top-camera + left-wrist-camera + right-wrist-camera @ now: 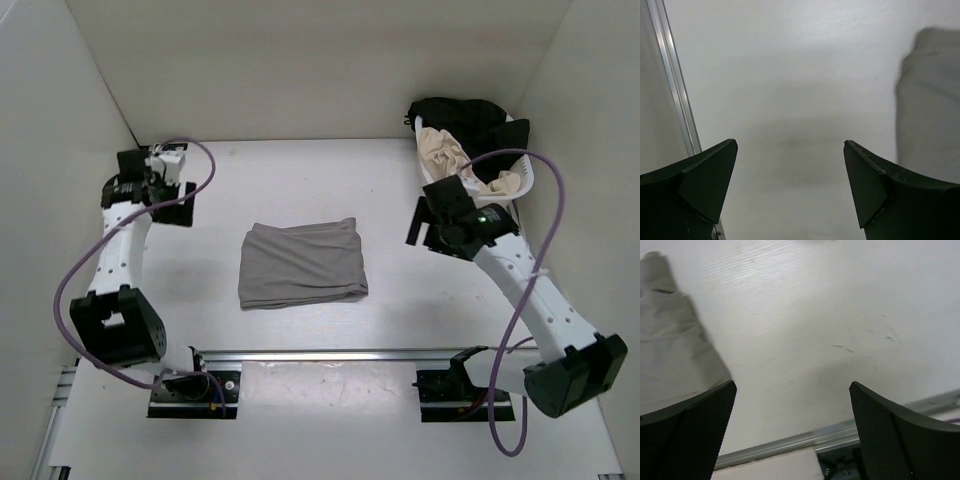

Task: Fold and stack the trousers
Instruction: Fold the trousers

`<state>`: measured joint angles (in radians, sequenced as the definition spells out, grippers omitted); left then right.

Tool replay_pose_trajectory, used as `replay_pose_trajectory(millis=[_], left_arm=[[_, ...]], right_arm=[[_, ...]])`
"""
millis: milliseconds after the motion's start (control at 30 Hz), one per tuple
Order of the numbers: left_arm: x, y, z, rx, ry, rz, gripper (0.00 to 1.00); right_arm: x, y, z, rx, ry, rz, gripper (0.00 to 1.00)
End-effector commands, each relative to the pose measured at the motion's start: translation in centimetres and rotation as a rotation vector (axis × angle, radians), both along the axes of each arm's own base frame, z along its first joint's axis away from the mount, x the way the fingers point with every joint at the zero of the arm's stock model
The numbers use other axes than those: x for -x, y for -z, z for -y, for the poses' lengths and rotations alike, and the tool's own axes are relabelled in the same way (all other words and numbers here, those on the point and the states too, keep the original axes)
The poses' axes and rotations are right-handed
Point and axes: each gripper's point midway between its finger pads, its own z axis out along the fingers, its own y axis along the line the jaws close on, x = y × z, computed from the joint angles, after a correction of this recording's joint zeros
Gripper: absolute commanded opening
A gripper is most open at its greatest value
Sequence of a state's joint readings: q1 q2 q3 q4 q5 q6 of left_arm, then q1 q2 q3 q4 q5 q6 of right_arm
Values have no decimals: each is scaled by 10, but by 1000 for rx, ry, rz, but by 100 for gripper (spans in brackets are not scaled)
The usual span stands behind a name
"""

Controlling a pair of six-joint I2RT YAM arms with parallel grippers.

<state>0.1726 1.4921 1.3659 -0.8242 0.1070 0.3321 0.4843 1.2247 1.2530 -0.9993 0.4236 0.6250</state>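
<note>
The grey trousers (302, 264) lie folded into a flat rectangle in the middle of the white table. They show at the right edge of the left wrist view (932, 100) and at the upper left of the right wrist view (670, 355). My left gripper (172, 206) is open and empty, to the left of the trousers and apart from them. My right gripper (428, 225) is open and empty, to the right of the trousers and apart from them.
A white basket (527, 178) at the back right holds a beige garment (447, 150) and a black garment (470, 115). A metal rail (330, 355) runs along the near edge. White walls enclose the table on three sides.
</note>
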Motion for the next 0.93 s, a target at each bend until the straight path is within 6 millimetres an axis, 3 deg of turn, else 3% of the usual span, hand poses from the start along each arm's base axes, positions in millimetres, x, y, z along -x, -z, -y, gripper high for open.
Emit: replay_pose_trajectory(millis=[0, 67, 133, 167, 267, 400, 633, 900], left_arm=[[60, 44, -31, 6, -112, -165, 100], [89, 64, -51, 21, -173, -210, 100], [103, 63, -60, 29, -186, -184, 100], [116, 69, -70, 33, -227, -198, 100], [132, 66, -85, 30, -264, -173, 100], [141, 63, -95, 52, -280, -158, 100], [151, 62, -100, 68, -278, -167, 100], [157, 67, -93, 80, -265, -180, 100]], right_arm=[[29, -11, 54, 120, 76, -53, 99], [36, -16, 68, 147, 106, -60, 99], [44, -21, 82, 205, 124, -74, 99], [46, -27, 84, 210, 130, -61, 99], [50, -34, 88, 212, 129, -37, 99], [48, -39, 85, 183, 136, -2, 99], [49, -28, 79, 155, 123, -26, 99], [48, -26, 77, 152, 111, -29, 99]])
